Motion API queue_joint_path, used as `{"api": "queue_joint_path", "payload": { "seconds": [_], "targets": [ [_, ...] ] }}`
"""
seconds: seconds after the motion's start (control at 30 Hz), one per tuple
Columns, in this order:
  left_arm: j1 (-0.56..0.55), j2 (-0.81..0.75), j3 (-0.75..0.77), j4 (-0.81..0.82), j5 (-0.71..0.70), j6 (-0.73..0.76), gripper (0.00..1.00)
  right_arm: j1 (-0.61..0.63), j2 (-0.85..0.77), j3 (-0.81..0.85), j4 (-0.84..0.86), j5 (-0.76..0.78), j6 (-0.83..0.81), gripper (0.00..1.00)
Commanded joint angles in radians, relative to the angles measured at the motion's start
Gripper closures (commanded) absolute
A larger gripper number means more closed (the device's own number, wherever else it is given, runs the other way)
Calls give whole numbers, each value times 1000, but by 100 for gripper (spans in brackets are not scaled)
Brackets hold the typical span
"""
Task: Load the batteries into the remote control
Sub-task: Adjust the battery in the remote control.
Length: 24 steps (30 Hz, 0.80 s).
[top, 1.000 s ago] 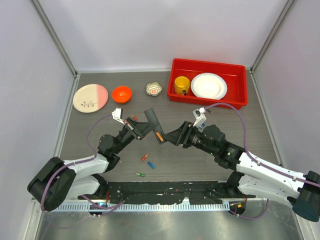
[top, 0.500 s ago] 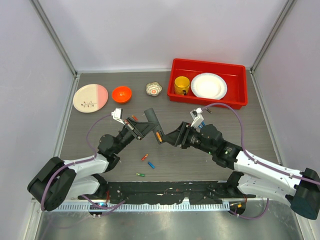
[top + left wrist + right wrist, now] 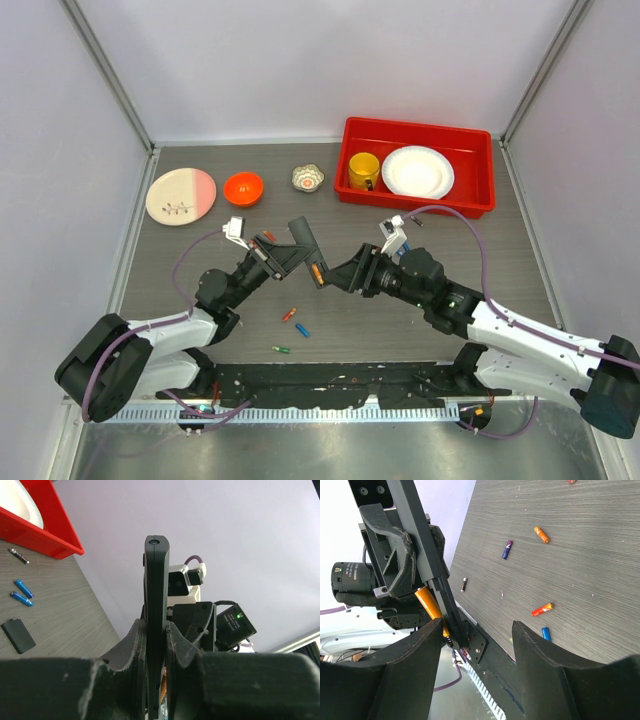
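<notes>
Left gripper (image 3: pixel 285 255) clamps the remote control (image 3: pixel 303 240) on edge above the tabletop (image 3: pixel 350 220). Right gripper (image 3: pixel 477 624), jaws apart and empty, faces an orange battery (image 3: pixel 317 270) lying against the remote. Red bin (image 3: pixel 470 190) holds yellow mug (image 3: pixel 363 170) and white plate (image 3: pixel 417 171).

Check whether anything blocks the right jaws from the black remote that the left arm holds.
Nothing visible does. The slim, flat black remote control, clamped in the left gripper, stands just ahead of the right gripper, whose jaws are open; only a small orange cylindrical battery lies against it, beside one jaw.
</notes>
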<state>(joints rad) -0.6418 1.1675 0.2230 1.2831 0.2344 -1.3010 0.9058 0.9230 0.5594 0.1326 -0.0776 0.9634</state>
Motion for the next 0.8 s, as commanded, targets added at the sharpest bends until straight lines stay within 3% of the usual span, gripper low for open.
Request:
{"api": "queue_joint_path", "payload": {
  "seconds": [0.0,0.6,0.77],
  "targets": [
    [-1,-11,-1,263,-14,6,100,-2,-13,59,12,-14,0,37],
    [-1,-8,12,263,-7,12,100,-21,17,22,234,-19,141,32],
    [-1,-9,12,263,-6,12,100,-25,62,45,226,-36,146,30]
  ]
}}
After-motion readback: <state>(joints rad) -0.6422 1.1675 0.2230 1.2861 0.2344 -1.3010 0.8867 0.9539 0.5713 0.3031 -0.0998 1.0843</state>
